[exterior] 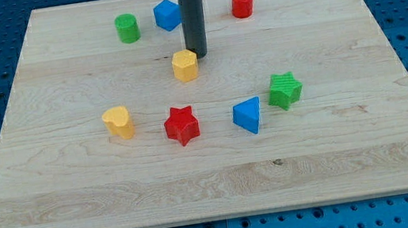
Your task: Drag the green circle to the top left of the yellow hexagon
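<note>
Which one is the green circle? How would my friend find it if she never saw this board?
Start at the wooden board and look along its top edge, toward the view's left. The green circle stands there, left of the blue block and up-left of the yellow hexagon, where my tip is. It is a smooth round cylinder; the other green block is a spiky star.
</note>
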Tool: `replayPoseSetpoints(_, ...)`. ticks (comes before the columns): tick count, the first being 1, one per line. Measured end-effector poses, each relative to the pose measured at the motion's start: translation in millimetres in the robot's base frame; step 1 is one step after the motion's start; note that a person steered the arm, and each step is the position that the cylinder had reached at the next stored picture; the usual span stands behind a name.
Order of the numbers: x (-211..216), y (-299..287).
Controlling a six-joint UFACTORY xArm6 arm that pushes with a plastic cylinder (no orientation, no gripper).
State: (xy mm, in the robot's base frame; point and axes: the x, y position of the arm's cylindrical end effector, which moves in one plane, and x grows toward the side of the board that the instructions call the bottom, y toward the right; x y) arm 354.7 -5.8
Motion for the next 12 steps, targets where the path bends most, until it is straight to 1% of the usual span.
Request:
replayPoseSetpoints(1,-29.0,-31.3)
replayPoseSetpoints(2,-36.7,-51.9)
replayPoseSetpoints(3,-36.7,-60.7)
replayPoseSetpoints(4,-36.2,-84.3)
replayPoseSetpoints(5,-39.5,-128.4)
replayPoseSetpoints(6,-66.1,-171.7)
replayPoseSetpoints(7,-118.0,-175.4)
replayPoseSetpoints(8,-138.5,-165.1)
replayPoseSetpoints(10,-129.2,-145.4)
replayPoseSetpoints(12,-84.1,-141.0)
